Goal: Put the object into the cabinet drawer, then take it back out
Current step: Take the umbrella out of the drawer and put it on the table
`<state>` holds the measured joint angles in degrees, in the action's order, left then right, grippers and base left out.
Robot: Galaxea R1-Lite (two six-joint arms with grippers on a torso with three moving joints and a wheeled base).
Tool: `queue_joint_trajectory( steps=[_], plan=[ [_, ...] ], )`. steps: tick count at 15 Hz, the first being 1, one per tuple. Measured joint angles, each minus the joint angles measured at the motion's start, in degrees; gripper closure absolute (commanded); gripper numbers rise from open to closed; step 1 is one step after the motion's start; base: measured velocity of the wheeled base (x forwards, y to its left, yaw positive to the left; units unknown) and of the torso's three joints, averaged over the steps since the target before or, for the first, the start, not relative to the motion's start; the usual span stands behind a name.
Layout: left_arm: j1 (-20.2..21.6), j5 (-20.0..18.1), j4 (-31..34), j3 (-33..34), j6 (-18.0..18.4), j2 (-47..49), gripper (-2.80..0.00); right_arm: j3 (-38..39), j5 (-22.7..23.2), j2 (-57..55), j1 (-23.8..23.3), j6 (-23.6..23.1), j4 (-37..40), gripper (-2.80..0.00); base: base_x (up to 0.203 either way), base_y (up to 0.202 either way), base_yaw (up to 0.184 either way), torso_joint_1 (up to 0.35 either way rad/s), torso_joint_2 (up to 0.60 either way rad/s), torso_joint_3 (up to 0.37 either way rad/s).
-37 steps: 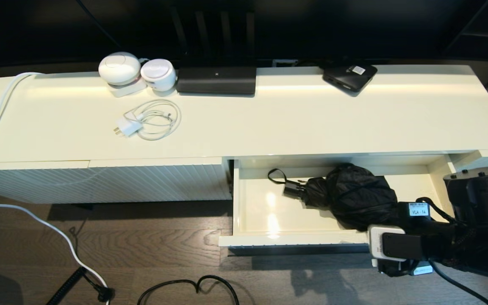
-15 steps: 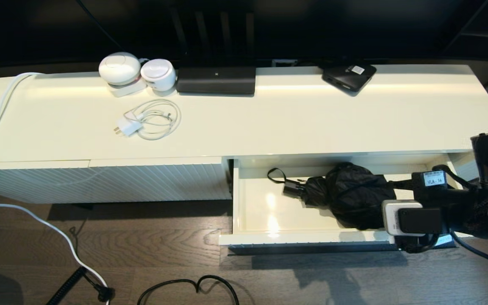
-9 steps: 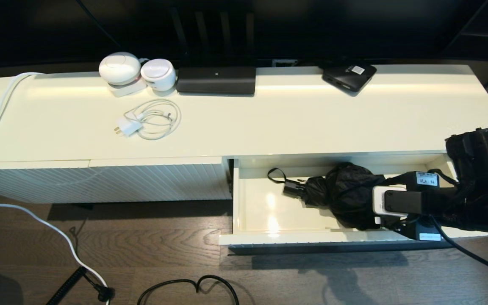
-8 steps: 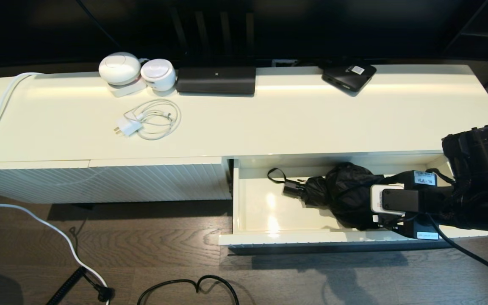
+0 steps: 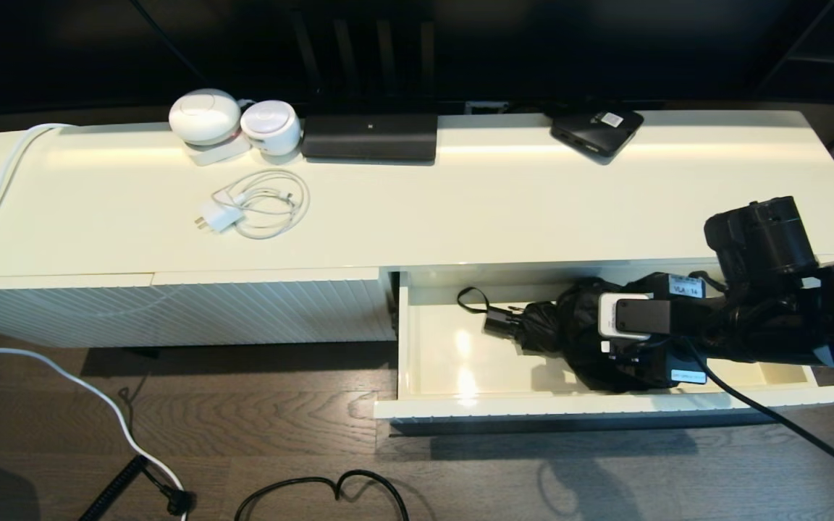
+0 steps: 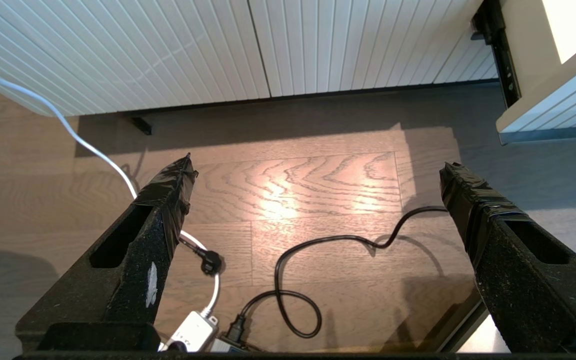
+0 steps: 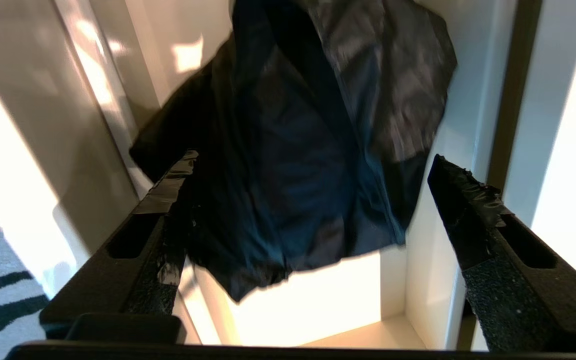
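Observation:
The black folding umbrella (image 5: pixel 569 311) lies in the open cream drawer (image 5: pixel 533 407), its handle and wrist loop (image 5: pixel 500 323) pointing left and its bunched fabric toward the right. My right gripper (image 7: pixel 313 157) hovers open over the fabric's right end. In the right wrist view the fabric (image 7: pixel 308 125) fills the space between the spread fingers, near the drawer wall (image 7: pixel 448 225); whether the fingers touch it cannot be told. In the head view the right wrist hides those fingers. My left gripper (image 6: pixel 318 164) hangs open over the wooden floor, holding nothing.
On the cabinet top sit two white round devices (image 5: pixel 204 116), a white charger with coiled cable (image 5: pixel 258 204), a long black device (image 5: pixel 369 137) and a flat black box (image 5: pixel 596 130). A diagonally ribbed panel (image 5: pixel 171 307) is left of the drawer. Cords (image 5: pixel 323 492) lie on the floor.
My right arm has moved from the drawer's front right corner toward the cabinet and left, in over the drawer, until its wrist is above the umbrella's right end. The umbrella has stayed put.

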<state>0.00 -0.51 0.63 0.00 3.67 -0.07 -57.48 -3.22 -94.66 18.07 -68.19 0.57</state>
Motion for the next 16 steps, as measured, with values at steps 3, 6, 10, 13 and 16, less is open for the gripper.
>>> queue_joint_trajectory(
  steps=[3,6,10,13,16],
  plan=[
    [0.0,0.0,0.0,0.0,0.0,0.0,-2.80,-0.7,0.1,-2.7,0.3,0.1,0.0,-2.80,0.000,0.000,0.000,0.000,0.00,0.000],
    [0.0,0.0,0.0,0.0,0.0,0.0,-2.80,-1.5,0.1,-4.8,0.3,0.2,0.0,-2.80,0.000,0.000,0.000,0.000,0.00,0.000],
    [0.0,0.0,0.0,0.0,0.0,0.0,-2.80,-3.0,0.2,-6.7,-0.1,0.1,-0.1,-2.80,0.000,0.000,0.000,0.000,0.00,0.000],
    [0.0,0.0,0.0,0.0,0.0,0.0,-2.80,-3.0,0.2,-7.7,-0.5,0.1,0.0,-2.80,0.000,0.000,0.000,0.000,0.00,0.000],
    [0.0,0.0,0.0,0.0,0.0,0.0,-2.80,-3.0,0.2,-8.5,-0.8,0.1,-0.1,-2.80,0.000,0.000,0.000,0.000,0.00,0.000]
  ],
)
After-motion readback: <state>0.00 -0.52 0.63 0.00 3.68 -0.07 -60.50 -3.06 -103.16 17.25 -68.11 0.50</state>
